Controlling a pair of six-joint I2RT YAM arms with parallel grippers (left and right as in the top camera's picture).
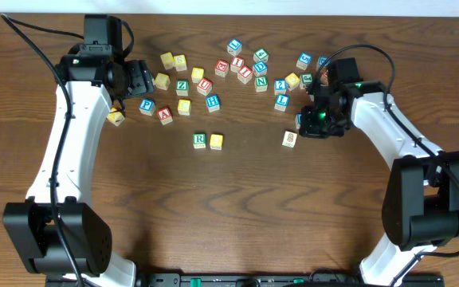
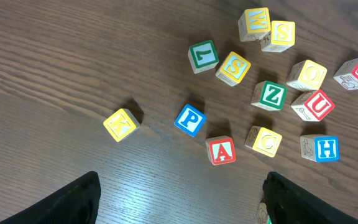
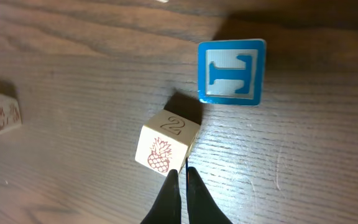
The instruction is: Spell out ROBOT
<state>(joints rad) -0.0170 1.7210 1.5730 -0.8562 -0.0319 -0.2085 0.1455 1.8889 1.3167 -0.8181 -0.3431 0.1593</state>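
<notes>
Two blocks are already sitting side by side in the middle of the wooden table [image 1: 237,215]: a green R block [image 1: 200,140] and, just off its right side, a yellow block [image 1: 216,141] whose letter I am reading as O, though it is small. On that judgement the step in hand is fetching a B. The right gripper [image 3: 180,182] is hovering with its fingers pressed together on nothing, tips just at the edge of a pineapple block [image 3: 166,146] that is showing a 2 on top. A blue-faced block [image 3: 232,70] is lying just beyond its corner. Neither is showing a B from here, so the hidden faces are needing a check before committing. For a good grasp the fingers are needing to spread first, then descend squarely astride two flat sides, keeping clear of the blue neighbour. The left gripper [image 2: 180,186] is hanging spread wide and empty above the scattered pile. There a yellow O block [image 2: 307,74] is lying close beside a green Z block [image 2: 269,95] and a red U block [image 2: 316,104], so reaching it is calling for the freest side.
</notes>
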